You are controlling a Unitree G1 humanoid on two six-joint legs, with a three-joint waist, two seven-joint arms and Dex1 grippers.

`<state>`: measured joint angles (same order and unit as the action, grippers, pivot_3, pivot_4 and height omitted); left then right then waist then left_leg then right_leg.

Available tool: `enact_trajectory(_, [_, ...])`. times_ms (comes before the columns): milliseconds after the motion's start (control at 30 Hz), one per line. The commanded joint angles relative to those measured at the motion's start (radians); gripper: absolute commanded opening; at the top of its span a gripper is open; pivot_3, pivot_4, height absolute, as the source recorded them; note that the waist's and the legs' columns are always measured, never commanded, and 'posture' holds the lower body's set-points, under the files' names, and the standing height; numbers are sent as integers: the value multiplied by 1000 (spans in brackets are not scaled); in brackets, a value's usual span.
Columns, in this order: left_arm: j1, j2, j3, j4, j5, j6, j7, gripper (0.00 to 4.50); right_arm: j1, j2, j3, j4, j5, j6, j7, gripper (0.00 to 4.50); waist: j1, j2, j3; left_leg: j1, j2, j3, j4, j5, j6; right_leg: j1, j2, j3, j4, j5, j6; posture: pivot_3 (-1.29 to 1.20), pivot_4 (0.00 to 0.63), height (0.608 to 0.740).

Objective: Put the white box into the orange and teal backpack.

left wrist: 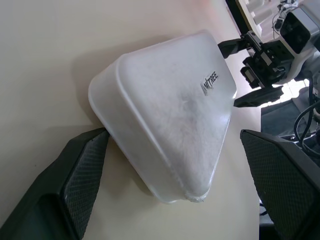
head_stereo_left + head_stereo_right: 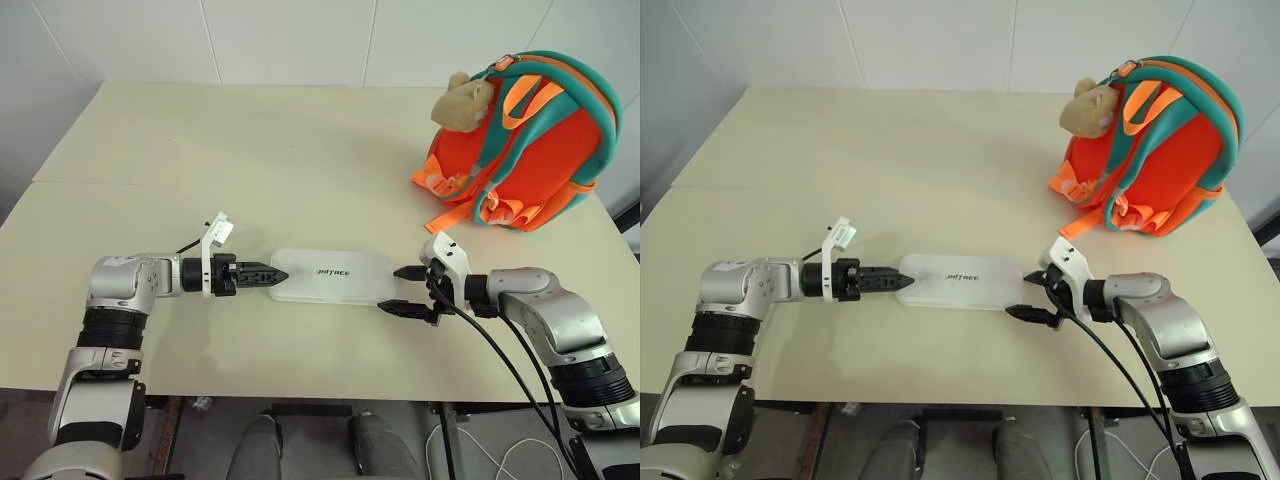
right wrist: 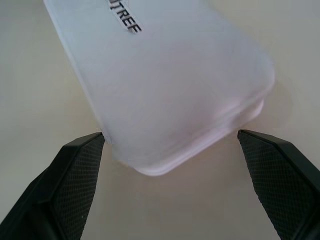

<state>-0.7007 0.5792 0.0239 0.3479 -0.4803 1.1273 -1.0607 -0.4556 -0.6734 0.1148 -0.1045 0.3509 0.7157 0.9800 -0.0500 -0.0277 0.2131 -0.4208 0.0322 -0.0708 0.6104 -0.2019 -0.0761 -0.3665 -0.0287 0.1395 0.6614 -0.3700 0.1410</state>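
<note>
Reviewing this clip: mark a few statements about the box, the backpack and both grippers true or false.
1. The white box lies flat on the table. True.
2. The box is already inside the backpack. False: it lies on the table, apart from the backpack.
3. Both grippers are open, one at each end of the box. True: the left gripper is at one short end, the right gripper at the other.
4. The right gripper has lifted the box. False: its fingers stand either side of the box end, which rests on the table.
5. A plush toy sits at the backpack's top. True.
</note>
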Motion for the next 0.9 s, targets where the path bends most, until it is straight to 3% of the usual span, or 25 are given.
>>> enact_trajectory(33, [9,-29,-12,68,-4,75,49,4487,-13,14,2,-4,-4,-31,-7,4500,0,0,0,1,0,0,0,0,0,1,0,0,-1,0,1,0,150,740])
enact_trajectory(233, [-21,-86,16,88,-83,308,86,4487,-33,49,9,17,-19,-62,-19,4500,-2,0,0,5,-2,0,0,0,1,8,-1,0,-5,1,3,0,150,740])
enact_trajectory(633, [-39,-123,87,119,-154,415,140,4487,2,39,-7,14,-34,-96,-32,4500,-2,0,0,2,-1,-1,-1,-3,0,6,-2,0,-7,0,3,0,150,740])
enact_trajectory(733, [-32,-133,107,112,-171,427,147,3903,25,26,-22,8,-37,-108,-38,4500,-3,0,0,2,-1,-1,0,-3,0,6,-2,0,-7,0,3,0,150,740])
enact_trajectory(900, [-14,-159,133,80,-184,442,186,2415,55,22,-49,-23,-29,-106,-57,4500,-3,0,0,2,-1,-1,-1,-3,0,5,-2,0,-8,0,3,0,150,740])
